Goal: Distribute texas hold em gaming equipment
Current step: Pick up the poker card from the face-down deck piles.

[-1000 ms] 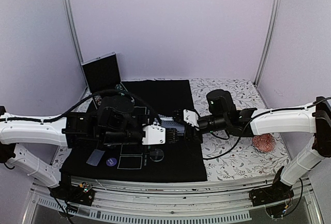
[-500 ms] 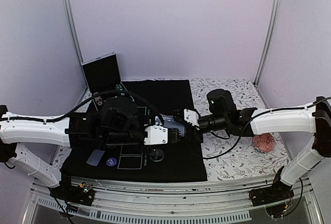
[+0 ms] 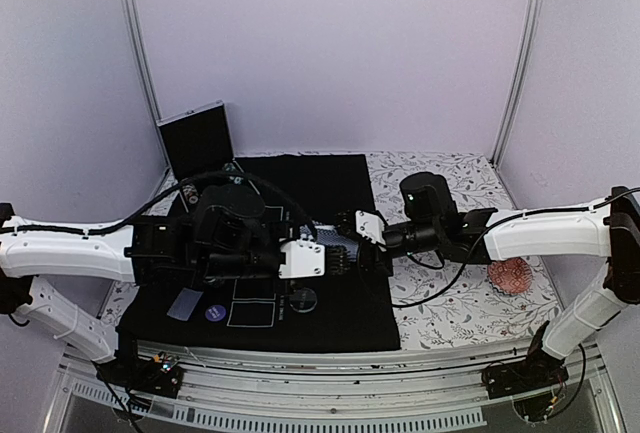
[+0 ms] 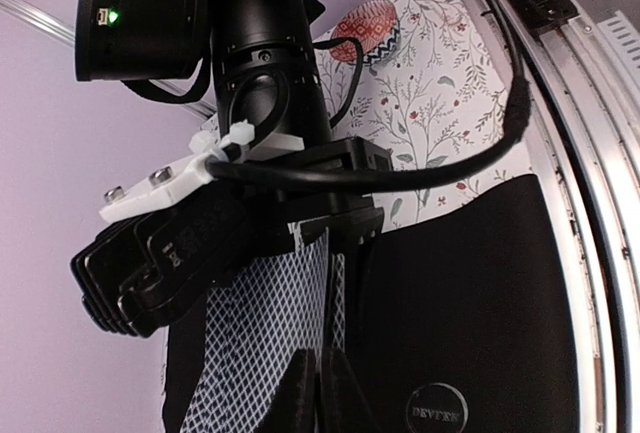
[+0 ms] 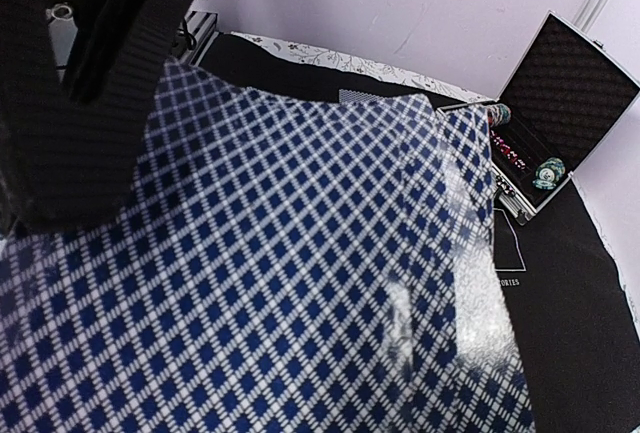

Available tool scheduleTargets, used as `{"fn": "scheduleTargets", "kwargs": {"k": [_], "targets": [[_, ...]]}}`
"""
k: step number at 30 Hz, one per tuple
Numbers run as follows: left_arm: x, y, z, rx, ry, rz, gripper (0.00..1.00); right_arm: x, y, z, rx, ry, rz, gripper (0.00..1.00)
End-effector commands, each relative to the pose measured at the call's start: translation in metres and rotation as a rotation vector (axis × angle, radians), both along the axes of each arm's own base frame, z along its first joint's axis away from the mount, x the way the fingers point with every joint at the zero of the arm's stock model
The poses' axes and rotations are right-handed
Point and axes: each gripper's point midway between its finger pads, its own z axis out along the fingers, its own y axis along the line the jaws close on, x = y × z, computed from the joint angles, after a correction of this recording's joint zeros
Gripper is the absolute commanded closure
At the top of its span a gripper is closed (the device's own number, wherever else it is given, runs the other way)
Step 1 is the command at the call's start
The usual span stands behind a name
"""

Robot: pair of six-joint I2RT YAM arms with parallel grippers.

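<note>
step: I judge I'm peeling one card off the pack, held above the black mat [image 3: 330, 188], to deal it out.
left claw: left gripper [image 4: 320, 378] is narrow, fingers almost together, nipping the near edge of the playing cards [image 4: 265, 343] as far as I can tell.
cards: lattice backs up, slightly fanned, hanging between the two claws over the mat's middle, not resting on it.
right claw: right gripper [image 4: 175, 268] is clamped on the far end of the pack.
how: I'd hold the right clamp firm and draw the left away slow and flat along the card's plane, so one card slides free.
watch: backs look glossy and the fan is loose, so a second card may drag along. I'd check before carrying off.
drop zone: my guess is the white outlined boxes [image 3: 252, 311] at the mat's near side, between the purple-blue disc [image 3: 214, 313] and clear disc [image 3: 303, 300]. A lone card [image 3: 185, 303] lies left of them.
writing, near: the clear disc carries a ring and a word, roughly DEALER, not sure.
writing, mid: small white print on the mat, too small to read.
writing, far: open case [image 5: 575, 83] with chips [image 5: 548, 171], no label I can read.
</note>
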Motion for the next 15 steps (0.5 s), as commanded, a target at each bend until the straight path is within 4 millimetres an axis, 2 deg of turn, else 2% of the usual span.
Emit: {"fn": "scheduleTargets", "kwargs": {"k": [1, 10, 15], "targets": [[-0.0048, -0.0031, 0.0227, -0.062, 0.020, -0.031, 0.94, 0.0030, 0.0041, 0.0093, 0.023, -0.003, 0.010, 0.63], [-0.0042, -0.0018, 0.0198, -0.050, 0.028, -0.022, 1.00, 0.0033, 0.0047, 0.0111, 0.027, -0.004, 0.011, 0.63], [-0.0034, -0.0013, 0.0274, -0.074, 0.025, -0.015, 1.00, 0.0032, 0.0039, 0.0102, 0.025, -0.003, 0.010, 0.63]]}}
